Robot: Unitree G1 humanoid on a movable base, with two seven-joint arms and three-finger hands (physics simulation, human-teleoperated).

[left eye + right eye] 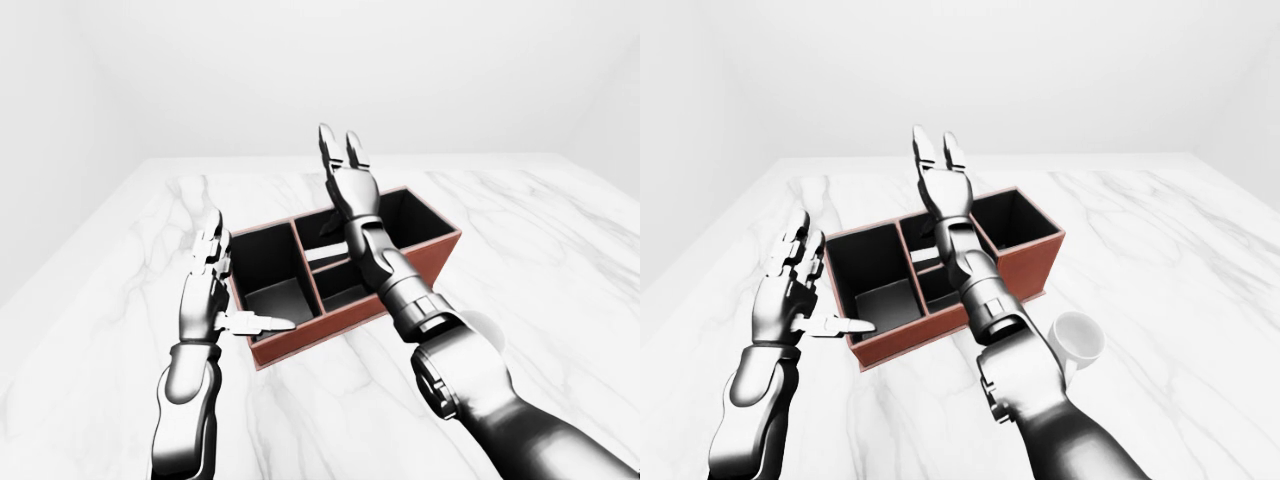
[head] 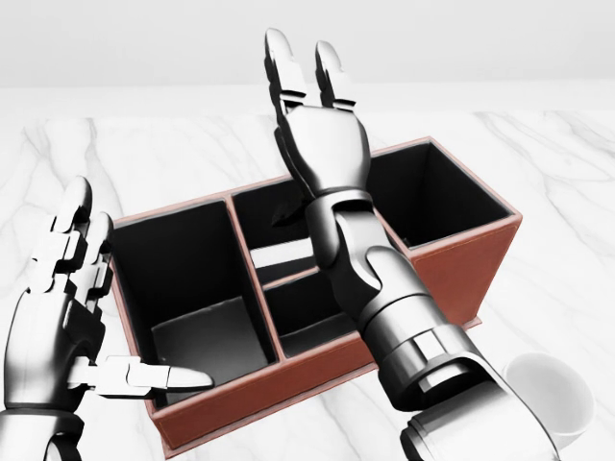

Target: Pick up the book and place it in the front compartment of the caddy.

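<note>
Caddy: a reddish-brown box with black-lined compartments, standing on the white marbled surface; in the head view it runs from lower left to upper right, with one large compartment at the left, two smaller middle ones split by a divider, and one at the right.
Book: a pale edge shows inside the upper middle compartment, just left of the right forearm (most of it is hidden by the arm, so how it lies cannot be told exactly).
Right hand: raised above the middle of the caddy, fingers straight and spread upward, holding nothing.
Left hand: held just beside the caddy's left end, palm open, fingers extended upward and the thumb pointing right over the rim of the large left compartment; it grips nothing.
Cup: white, on the surface to the right of the caddy's lower corner, partly behind the right arm.
</note>
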